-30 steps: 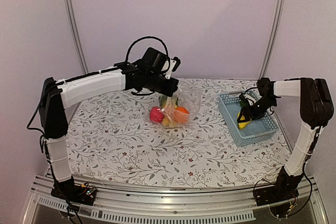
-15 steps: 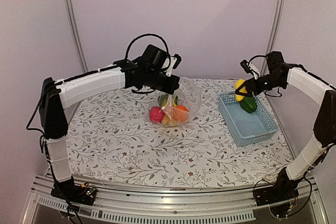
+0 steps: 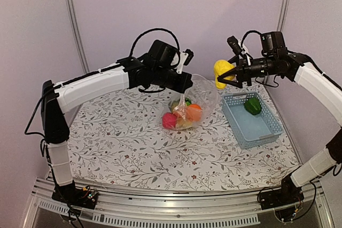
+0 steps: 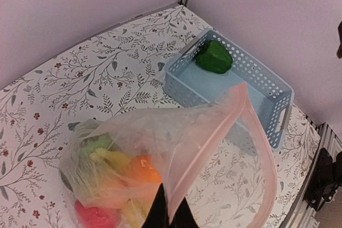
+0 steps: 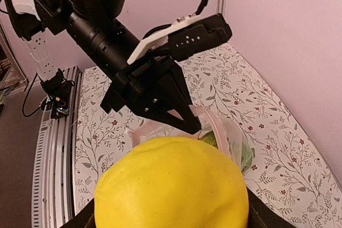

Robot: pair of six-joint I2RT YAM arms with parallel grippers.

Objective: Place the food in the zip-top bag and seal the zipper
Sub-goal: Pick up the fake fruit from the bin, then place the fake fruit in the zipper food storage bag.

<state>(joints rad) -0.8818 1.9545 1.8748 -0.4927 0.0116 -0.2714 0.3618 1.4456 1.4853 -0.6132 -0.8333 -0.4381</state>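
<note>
- Top external view: the left pincer (image 3: 183,94) is shut on the mouth edge of the zip-top bag (image 3: 206,93), held over the surface (image 3: 117,142).
- The right pincer (image 3: 225,76) is closed around a yellow piece (image 3: 219,69), raised beside the bag's mouth.
- A red piece (image 3: 169,121) and an orange piece (image 3: 193,111) are seen inside the bag.
- A green piece (image 3: 253,106) lies in the blue basket (image 3: 257,125).

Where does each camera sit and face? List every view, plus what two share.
Top external: above and behind the bases, looking down on the table; both arms show.
Left wrist: left arm, looking down past the left end effector at the zip-top bag and basket.
Right wrist: right arm, facing the left arm over the yellow food in the right end effector.
Top external and left wrist share the green piece in the basket.
</note>
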